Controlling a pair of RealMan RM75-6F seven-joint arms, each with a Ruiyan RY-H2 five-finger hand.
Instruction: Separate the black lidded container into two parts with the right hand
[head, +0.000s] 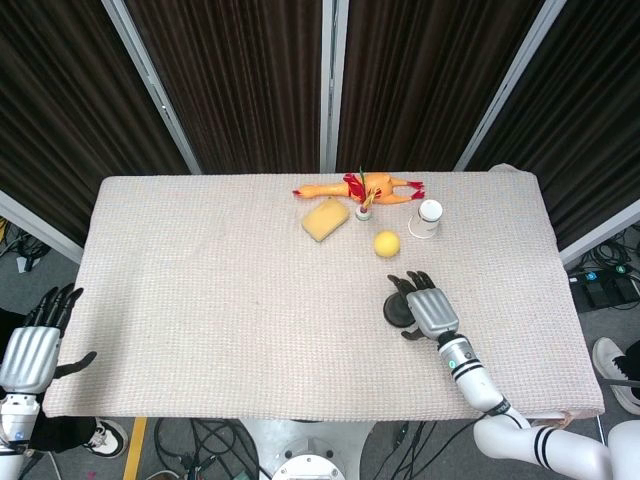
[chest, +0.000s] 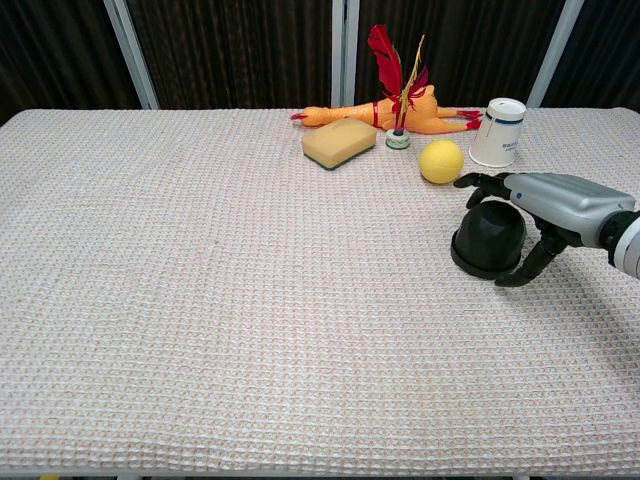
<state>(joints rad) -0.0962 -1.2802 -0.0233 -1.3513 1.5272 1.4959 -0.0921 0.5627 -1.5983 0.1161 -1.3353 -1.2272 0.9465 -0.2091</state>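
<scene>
right hand (chest: 545, 205) is cupped over the black lidded container (chest: 489, 238) sitting on the table (chest: 250, 300), fingers wrapped loosely around it, opening to let go of it

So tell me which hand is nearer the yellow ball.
Right. The right hand sits over the black lidded container, just in front of the yellow ball; the left hand hangs off the table's far left edge.

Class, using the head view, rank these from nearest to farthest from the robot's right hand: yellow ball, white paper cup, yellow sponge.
Measured from the right hand:
1. Yellow ball, just beyond the hand.
2. White paper cup, farther back.
3. Yellow sponge, back and to the left.
</scene>
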